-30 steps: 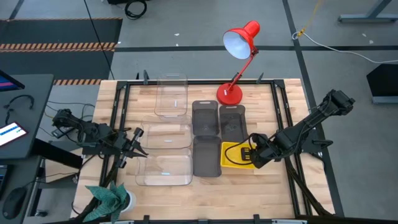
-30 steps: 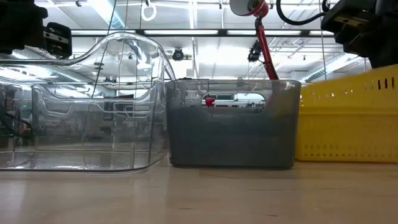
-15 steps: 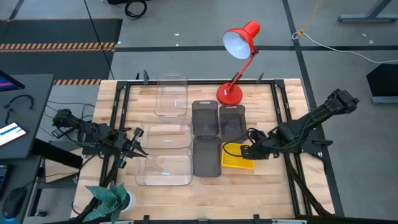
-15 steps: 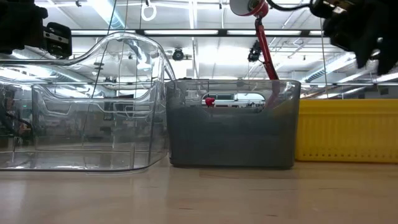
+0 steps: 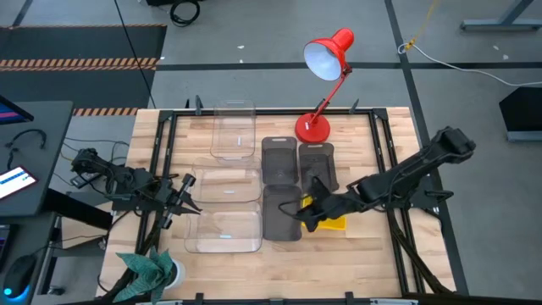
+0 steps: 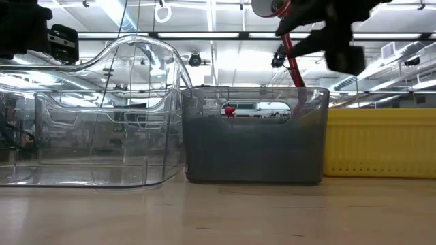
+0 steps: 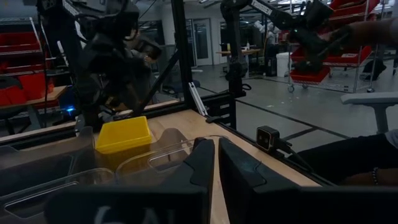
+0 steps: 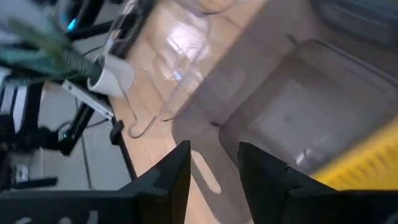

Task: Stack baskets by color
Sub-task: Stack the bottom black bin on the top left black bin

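**Inspector:** Report your right gripper's position and condition.

**Arm:** My right gripper (image 5: 301, 212) is reaching across the middle of the table. Its fingers (image 8: 177, 171) stand parted with nothing between them, released, poised above the near dark grey basket (image 5: 282, 213). That basket's rounded corner and floor show past my fingers in my right wrist view.

**Inspector:** The yellow basket?

**Arm:** The yellow basket (image 5: 335, 222) sits flat on the table (image 5: 356, 263), just beside the near dark grey basket on its right, partly covered from above by my right arm. At table height it stands level, against the grey basket's side. I am not touching it.

**Inspector:** Remaining baskets?

**Arm:** Two more dark grey baskets, the left one (image 5: 279, 160) and the right one (image 5: 318, 166), lie side by side behind the near one, close to the red desk lamp (image 5: 326, 68). Three clear baskets run down the left half: the far clear basket (image 5: 234, 132), the middle clear basket (image 5: 229, 185) and the near clear basket (image 5: 224, 231). None is stacked on another, as far as I can see.

**Inspector:** Your left gripper?

**Arm:** My left gripper (image 5: 190, 197) waits at the table's left edge, beside the middle clear basket. Its fingers (image 7: 202, 163) are nearly together, clenched on nothing.
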